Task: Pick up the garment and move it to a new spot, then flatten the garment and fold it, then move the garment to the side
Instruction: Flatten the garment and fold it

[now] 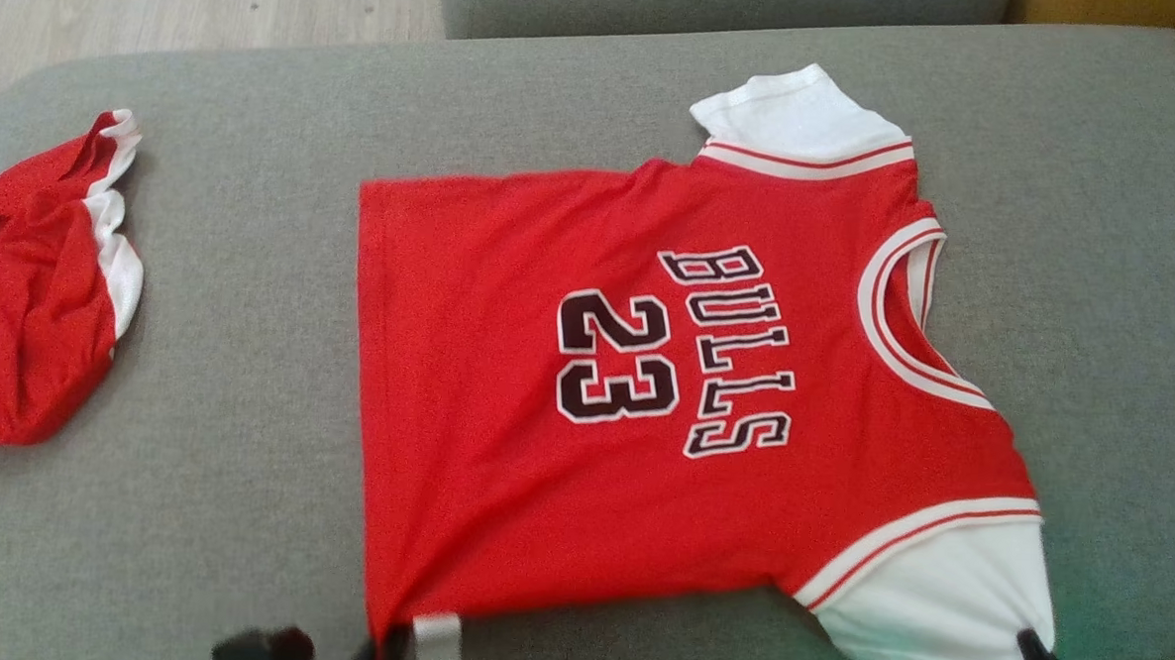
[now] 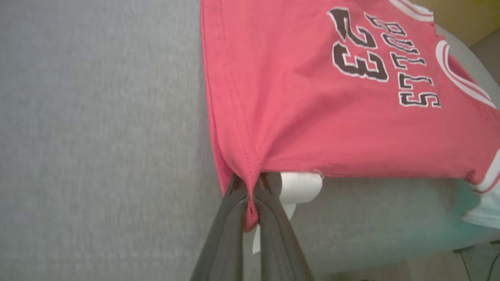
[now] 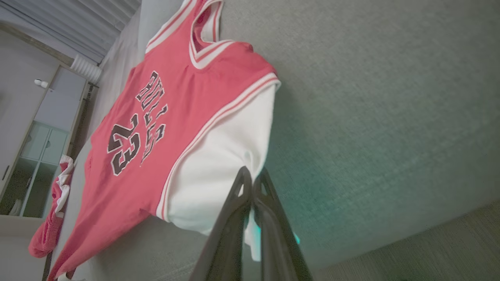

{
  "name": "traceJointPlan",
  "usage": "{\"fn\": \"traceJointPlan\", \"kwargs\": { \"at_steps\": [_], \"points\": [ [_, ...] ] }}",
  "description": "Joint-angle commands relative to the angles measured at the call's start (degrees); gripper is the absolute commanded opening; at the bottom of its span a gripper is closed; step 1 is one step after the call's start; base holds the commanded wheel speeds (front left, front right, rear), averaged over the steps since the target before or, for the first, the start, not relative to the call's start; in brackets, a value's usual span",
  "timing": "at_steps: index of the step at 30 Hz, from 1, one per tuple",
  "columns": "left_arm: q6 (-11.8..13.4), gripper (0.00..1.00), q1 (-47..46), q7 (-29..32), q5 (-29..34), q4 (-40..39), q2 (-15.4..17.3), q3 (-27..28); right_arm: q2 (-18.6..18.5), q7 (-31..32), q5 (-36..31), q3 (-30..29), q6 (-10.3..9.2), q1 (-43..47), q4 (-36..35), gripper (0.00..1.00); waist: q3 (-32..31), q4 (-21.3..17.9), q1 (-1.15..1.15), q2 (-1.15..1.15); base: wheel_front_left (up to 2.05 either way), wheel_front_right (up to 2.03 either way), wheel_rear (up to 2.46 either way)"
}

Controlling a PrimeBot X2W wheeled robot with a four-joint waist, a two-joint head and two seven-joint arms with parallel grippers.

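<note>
The shirt lies face-up and mostly spread on the grey couch, across the middle of the head view. Its neck opening points toward 3 o'clock and its hem toward 9, with one white sleeve at 12 and the other at 5. A second red garment sits crumpled well apart at 9 o'clock.

The left end effector is closed tight on the hem corner nearest the robot, at about 6 o'clock in the head view. The cloth bunches into a small peak between the fingers, and a white label pokes out just beside them. The right end effector is likewise clamped shut, on the outer edge of the near sleeve.

The shirt looks like a light, thin knit: soft, floppy, and likely to stretch and drag on the rough upholstery rather than slide. The printed number and lettering are probably a little stiffer. Pinches at corners and seams suit it best, because the doubled hem and sleeve edge give the fingers something thicker to bite. A grip in mid-panel would only pull up a tent. With both holds on the near edge, lifting together with the cloth taut between them should carry that edge toward 12 o'clock without sagging or twisting.
</note>
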Motion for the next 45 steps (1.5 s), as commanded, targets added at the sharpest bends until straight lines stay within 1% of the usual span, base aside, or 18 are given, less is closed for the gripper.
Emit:
{"fn": "traceJointPlan", "kwargs": {
  "at_steps": [1, 4, 7, 12, 18, 23, 27, 28, 29, 30, 31, 33, 34, 35, 38, 40, 43, 45],
  "points": [
    [0.78, 0.00, 0.06, 0.35, -0.60, -3.74, -0.47, 1.25, -0.77, -0.72, 0.53, 0.31, 0.44, -1.01, -2.82, 0.00, -0.06, -0.07, 0.00, 0.00, 0.00, 0.00, 0.00],
    [1.37, 0.00, 1.97, 1.36, -1.06, -6.08, -0.40, 0.95, -0.76, -0.70, 0.83, -0.04, 0.44, -1.09, -3.07, 0.00, -0.01, -0.06, 0.00, 0.00, 0.00, 0.00, 0.00],
    [1.52, 0.00, 0.40, 2.46, -0.54, -6.65, 0.10, 0.88, -0.76, 0.31, -0.78, 0.00, 0.44, -3.61, -2.36, 0.00, 0.10, 0.05, 0.00, 0.00, 0.00, 0.00, 0.00],
    [0.99, 0.00, -4.80, 5.87, -0.07, -7.82, 0.86, 0.45, -0.76, 3.32, -3.15, 0.30, 0.44, -10.17, -2.39, 0.00, 1.03, 0.35, 0.00, 0.00, 0.00, 0.00, 0.00],
    [0.06, 0.00, -12.77, 11.24, 0.72, -7.98, 1.92, -0.31, -0.76, 8.79, -8.50, 0.20, 0.44, -20.11, -2.19, 0.00, 3.18, 0.94, 0.00, 0.00, 0.00, 0.00, 0.00],
    [-0.56, 0.00, -19.25, 14.13, 0.44, -5.98, 2.18, 0.24, -0.76, 12.25, -11.65, -0.51, 0.44, -27.67, 0.04, 0.00, 4.83, 1.97, 0.00, 0.00, 0.00, 0.00, 0.00],
    [-1.33, 0.00, -23.68, 16.58, 0.60, -0.93, 2.62, -0.13, -1.03, 13.64, -14.42, -1.22, 0.44, -31.96, 3.81, 0.00, 5.98, 2.82, 0.00, 0.00, 0.00, 0.00, 0.00],
    [-1.57, 0.02, -24.72, 16.93, 0.87, 0.24, 2.83, -0.31, -1.02, 13.59, -14.74, -1.42, 0.44, -33.06, 4.94, 0.00, 6.22, 2.88, 0.00, 0.00, 0.00, 0.00, 0.00],
    [-1.71, 0.24, -25.73, 16.98, 0.90, 1.23, 2.78, -0.28, -1.03, 13.11, -15.10, -1.70, 0.44, -34.28, 5.98, 0.20, 6.43, 2.92, 0.00, 0.00, 0.00, 0.00, 0.00],
    [-1.77, 0.52, -26.66, 17.08, 1.10, 2.21, 2.84, -0.30, -1.25, 12.20, -15.48, -1.54, 0.44, -35.49, 6.75, 0.61, 6.59, 2.97, 0.00, 0.00, 0.00, 0.00, 0.00],
    [-1.85, 1.00, -27.49, 17.35, 1.50, 3.14, 3.09, -0.47, -1.40, 11.25, -15.65, -1.49, 0.44, -36.50, 7.61, 1.00, 6.66, 2.99, 0.00, 0.00, 0.00, 0.00, 0.00],
    [-1.84, 1.00, -28.17, 17.55, 1.76, 3.88, 3.25, -0.52, -1.48, 10.25, -15.94, -1.81, 0.44, -37.38, 8.52, 1.00, 6.69, 2.98, 0.00, 0.00, 0.00, 0.00, 0.00],
    [-1.66, 1.00, -28.85, 17.80, 1.85, 4.63, 3.47, -0.32, -1.98, 7.69, -16.48, -1.96, 0.44, -38.83, 9.39, 1.00, 6.63, 2.87, 0.00, 0.00, 0.00, 0.00, 0.00],
    [-1.52, 1.00, -28.80, 17.81, 1.67, 4.65, 3.60, -0.04, -2.07, 6.51, -16.35, -2.25, 0.44, -39.19, 9.52, 1.00, 6.56, 2.81, 0.00, 0.00, 0.00, 0.00, 0.00],
    [-0.96, 1.00, -27.34, 17.46, 1.18, 3.54, 4.43, 1.03, -3.35, 5.34, -16.35, -2.11, 0.44, -37.94, 8.41, 1.00, 6.35, 2.60, 0.00, 0.00, 0.00, 0.00, 0.00],
    [-0.58, 1.00, -25.10, 17.01, -0.23, 1.65, 4.33, 1.99, -5.18, 6.41, -17.12, -0.77, 0.44, -35.22, 6.70, 1.00, 6.20, 2.26, 0.00, 0.00, 0.00, 0.00, 0.00],
    [-0.26, 1.00, -20.98, 17.03, -1.94, -0.78, 4.40, 2.52, -8.50, 9.60, -18.52, 1.28, 0.44, -30.07, 4.17, 1.00, 6.35, 1.70, 0.00, 0.00, 0.00, 0.00, 0.00],
    [-0.01, 1.00, -18.74, 17.27, -2.52, -1.40, 4.69, 2.65, -9.98, 11.67, -19.33, 1.87, 0.44, -27.45, 2.70, 1.00, 7.03, 1.29, 0.00, 0.00, 0.00, 0.00, 0.00]
  ]
}}
